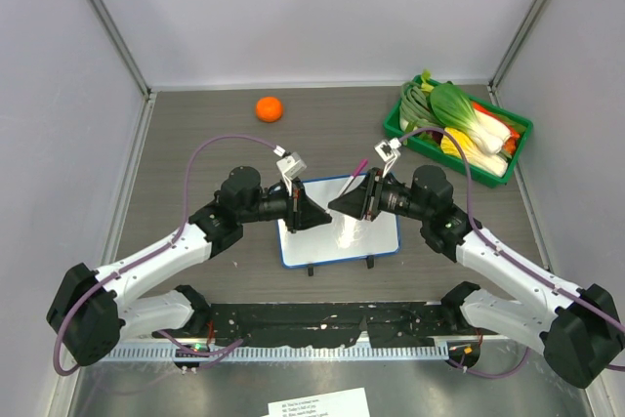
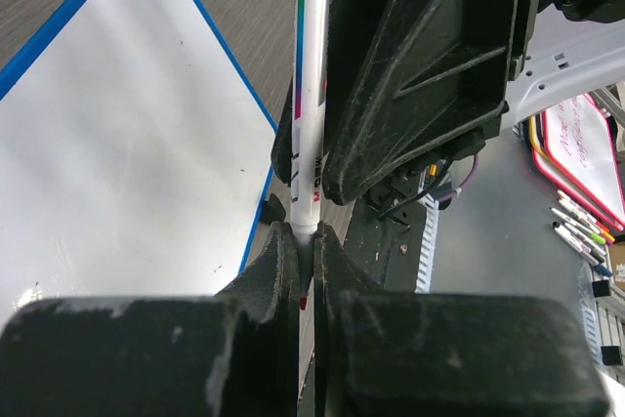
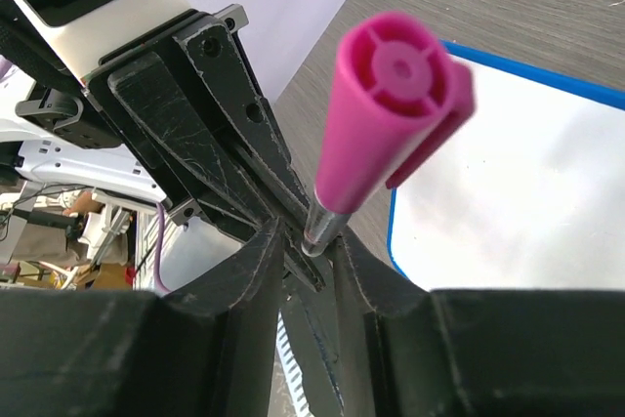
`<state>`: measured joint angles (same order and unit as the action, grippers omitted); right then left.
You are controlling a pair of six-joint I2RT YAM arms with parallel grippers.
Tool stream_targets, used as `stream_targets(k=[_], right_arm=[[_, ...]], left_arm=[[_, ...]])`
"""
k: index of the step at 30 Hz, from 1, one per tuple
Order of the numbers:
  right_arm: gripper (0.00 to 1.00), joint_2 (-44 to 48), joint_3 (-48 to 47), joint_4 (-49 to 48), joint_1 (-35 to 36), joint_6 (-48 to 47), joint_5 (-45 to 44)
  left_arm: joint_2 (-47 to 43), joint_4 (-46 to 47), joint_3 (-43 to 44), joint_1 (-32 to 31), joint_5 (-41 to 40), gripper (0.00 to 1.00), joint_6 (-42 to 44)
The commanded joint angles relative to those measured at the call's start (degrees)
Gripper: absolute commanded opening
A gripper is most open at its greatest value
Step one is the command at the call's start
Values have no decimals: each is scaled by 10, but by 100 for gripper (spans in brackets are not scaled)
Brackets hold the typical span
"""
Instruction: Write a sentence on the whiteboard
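Top view: small white whiteboard with thin blue frame (image 1: 383, 233) lies flat on the dark grey wood-grain table (image 1: 195, 144), centre, just in front of both arm bases. Both arms meet above its left half. Left pincer (image 1: 320, 214) and right pincer (image 1: 337, 204) are tip to tip, nearly touching. The pink end of a thin marker (image 1: 354, 179) sticks up and away from the right pincer. A round orange fruit (image 1: 270, 108) sits at the far side, well apart. A green plastic tray (image 1: 430, 149) of leafy vegetables is at far right.

Left wrist: left pincer (image 2: 305, 241) is clamped tight on the marker's white barrel with rainbow stripe (image 2: 311, 114). The barrel runs straight out past the black side of the right pincer. Whiteboard (image 2: 127, 144) is below and to the left, its face plain white with a few dark specks. Off the table in the background: a red-framed board (image 2: 581, 148) and loose pens (image 2: 581, 231).

Right wrist: right pincer (image 3: 311, 246) is partly open and closing, fingers either side of the silver collar under the marker's pink clipped cap (image 3: 391, 104), not gripping it yet. The cap points back at the camera. A whiteboard corner (image 3: 518, 202) is below right. The left pincer body is at upper left.
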<state>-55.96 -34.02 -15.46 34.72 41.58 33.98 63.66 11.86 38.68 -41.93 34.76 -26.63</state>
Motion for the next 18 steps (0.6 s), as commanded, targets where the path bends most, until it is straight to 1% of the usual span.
stream_targets(k=[1,5,6,7,9,10,15,16,17,18], right_arm=[[31,2,0,-36,2,9,-3],[25,-5,3,-36,3,10,-5],[19,-6,4,-38,3,11,-5],[16,-5,5,-40,3,16,-4],[3,-5,9,-48,3,18,-3],[1,-5,12,-51,3,17,-4],[1,5,19,-56,3,14,-8],[1,7,21,-56,3,11,-11],[1,12,22,-55,3,10,-18],[1,13,22,-51,3,3,-25]], left_arm=[[-14,30,8,0,14,0,-3],[-16,32,4,0,11,0,-3],[-16,32,4,0,12,0,-3],[-16,32,5,0,14,0,-3],[-15,32,3,0,15,0,-3],[-17,32,3,-1,14,0,-1],[-18,23,3,-1,11,0,1],[-20,20,1,0,9,4,3],[-23,18,1,0,5,14,4],[-24,12,1,0,-2,31,6]])
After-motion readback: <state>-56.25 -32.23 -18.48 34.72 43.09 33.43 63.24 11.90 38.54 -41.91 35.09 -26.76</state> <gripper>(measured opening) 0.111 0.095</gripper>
